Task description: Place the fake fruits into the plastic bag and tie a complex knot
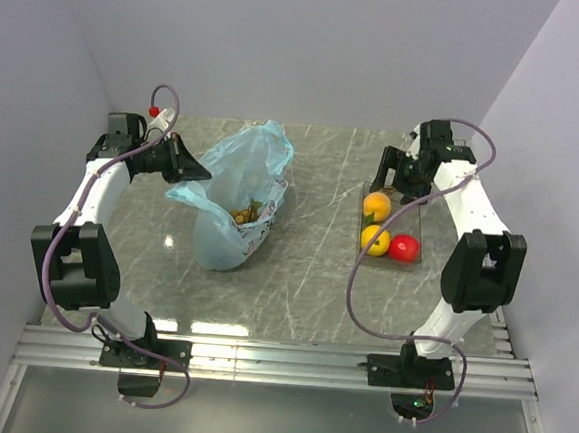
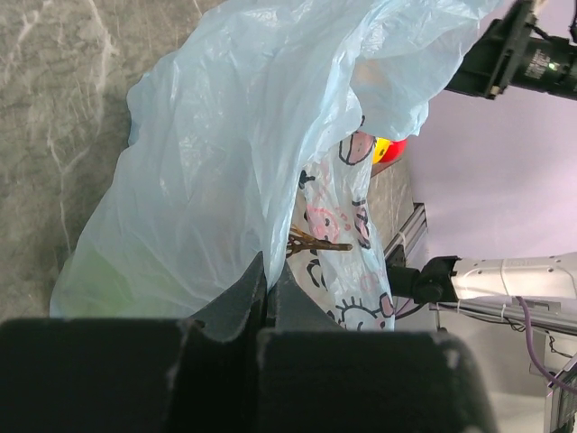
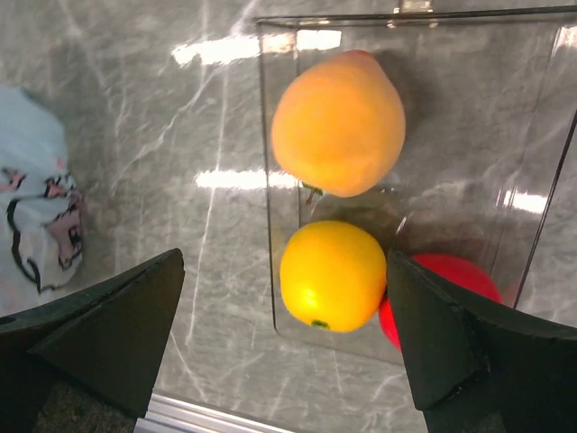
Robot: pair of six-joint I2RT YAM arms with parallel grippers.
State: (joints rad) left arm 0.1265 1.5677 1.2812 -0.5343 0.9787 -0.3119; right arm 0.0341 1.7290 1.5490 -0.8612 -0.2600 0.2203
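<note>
**Loading half done: three fruits wait under the open right pincer**

The step in hand is filling the bag; the knot is a long way off. The left pincer (image 2: pixel 266 271) is clamped narrow on a fold of the plastic bag (image 2: pixel 225 153), holding its rim up. The mouth gapes just ahead of the pincer tips, facing the other arm. Inside, close beyond those tips, lies the bunch of brown balls (image 2: pixel 311 242). A greenish blur through the film low to that pincer's left may be the green apple (image 2: pixel 99 284), though the plastic hides too much to be sure.

The right pincer (image 3: pixel 284 262) stands wide and holds nothing, hanging over the clear tray (image 3: pixel 469 108) on the bench (image 1: pixel 305 268). The yellow fruit (image 3: pixel 332 275) sits directly between and below its fingers. The orange fruit (image 3: pixel 338 122) is just ahead of it. The red fruit (image 3: pixel 451 280) is tucked against the yellow one on the side of the right finger.

The next move looks like a drop onto the orange fruit. The fingers must straddle it without nudging the yellow neighbour or catching the tray wall, and close gently, since the glossy round skin could squirt out. The carry then runs across to the bag, well off to this pincer's left, while the left pincer keeps the mouth open.
</note>
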